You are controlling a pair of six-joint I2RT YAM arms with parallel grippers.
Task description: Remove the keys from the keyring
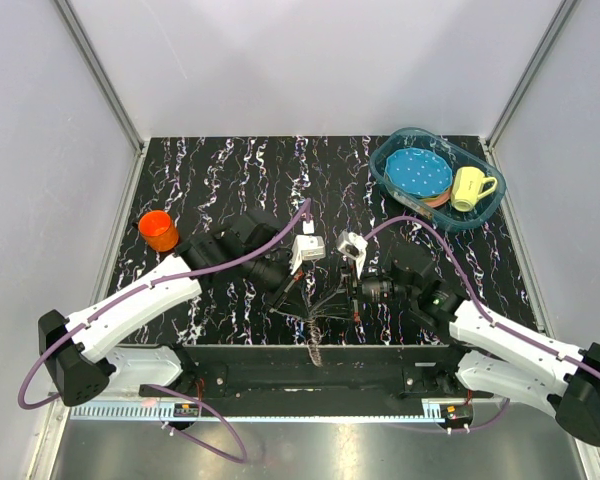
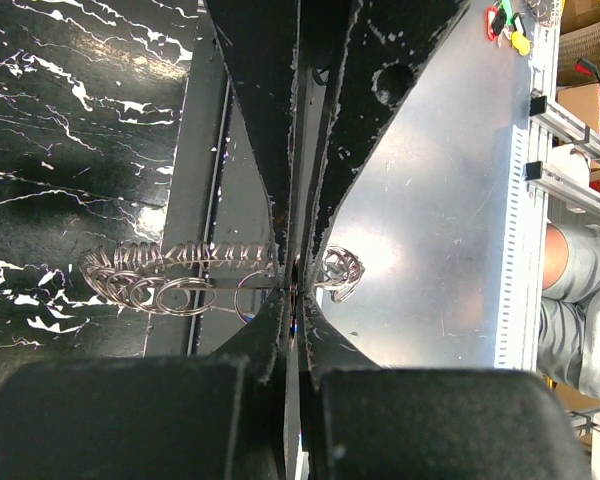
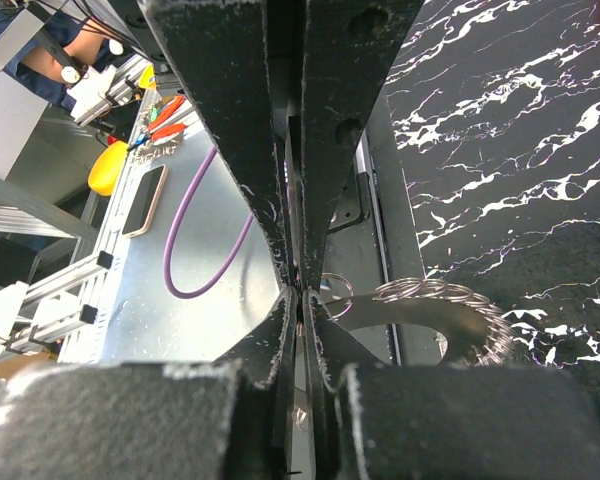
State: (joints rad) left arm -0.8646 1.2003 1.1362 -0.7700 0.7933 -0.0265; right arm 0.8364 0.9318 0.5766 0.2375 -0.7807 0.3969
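The keyring (image 1: 317, 308) with its grey metal keys hangs between my two grippers above the table's front edge; a strand of keys (image 1: 313, 350) dangles down from it. My left gripper (image 1: 298, 296) is shut on the bunch. In the left wrist view its jaws (image 2: 297, 287) pinch a thin piece with a blue glint, with stacked keys (image 2: 170, 277) on the left and a small cluster (image 2: 340, 272) on the right. My right gripper (image 1: 351, 297) is shut too. In the right wrist view (image 3: 300, 292) it pinches a thin metal piece, and keys (image 3: 430, 292) fan off to the right.
An orange cup (image 1: 159, 230) stands at the left edge of the black marbled table (image 1: 240, 180). A blue oval basin (image 1: 483, 212) at the back right holds a blue dotted plate (image 1: 418, 172) and a yellow mug (image 1: 470, 188). The metal base rail (image 1: 310, 375) lies just below the bunch.
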